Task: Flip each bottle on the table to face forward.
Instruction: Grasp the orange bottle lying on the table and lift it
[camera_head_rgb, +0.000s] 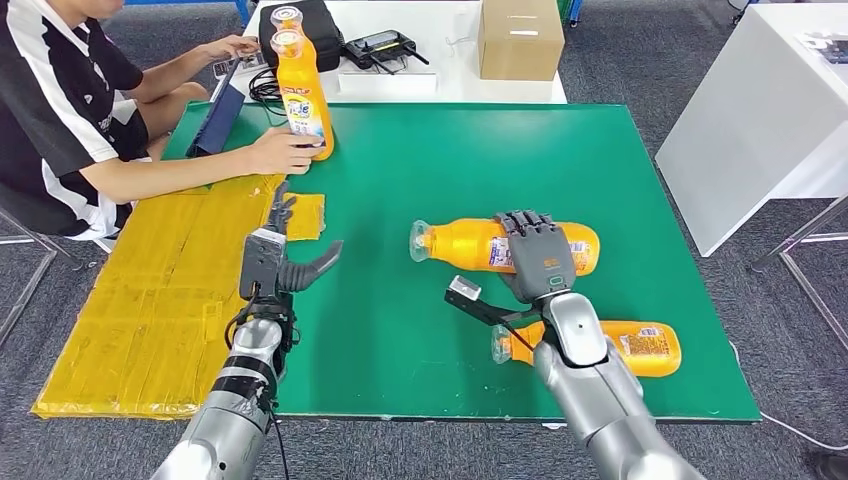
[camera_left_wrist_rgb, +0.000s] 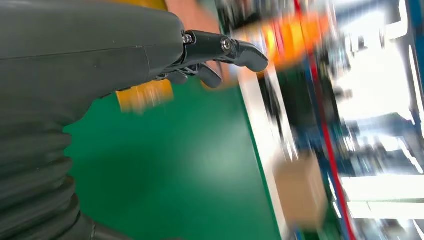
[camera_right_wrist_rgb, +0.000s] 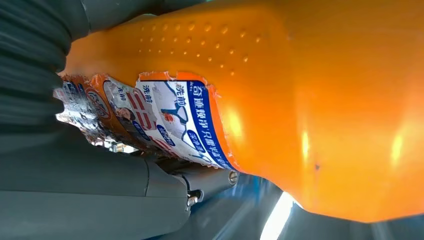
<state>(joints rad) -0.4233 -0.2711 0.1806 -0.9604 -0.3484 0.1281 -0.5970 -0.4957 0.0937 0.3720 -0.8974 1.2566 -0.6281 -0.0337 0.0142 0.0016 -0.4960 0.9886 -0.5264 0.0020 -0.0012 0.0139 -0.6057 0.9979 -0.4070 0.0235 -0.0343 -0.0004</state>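
An orange bottle (camera_head_rgb: 470, 243) is held on its side in the air above the green table (camera_head_rgb: 420, 160), cap to the left. My right hand (camera_head_rgb: 535, 258) lies over its middle, fingers draped across the label and thumb at its near side, gripping it. Up close the bottle (camera_right_wrist_rgb: 310, 100) shows a torn blue-and-white label. A second orange bottle (camera_head_rgb: 640, 348) lies nearer me, partly hidden behind my right forearm. An upright orange bottle (camera_head_rgb: 303, 95) stands at the far left, with another just behind it. My left hand (camera_head_rgb: 278, 258) hovers open over the table's left part, holding nothing; its fingers (camera_left_wrist_rgb: 220, 50) are spread.
A seated person's hand (camera_head_rgb: 282, 152) rests at the upright bottle's base. A yellow mat (camera_head_rgb: 160, 300) covers the table's left side. Behind stand a cardboard box (camera_head_rgb: 520, 38) and a black bag (camera_head_rgb: 320, 25). A white table (camera_head_rgb: 760, 110) is at the right.
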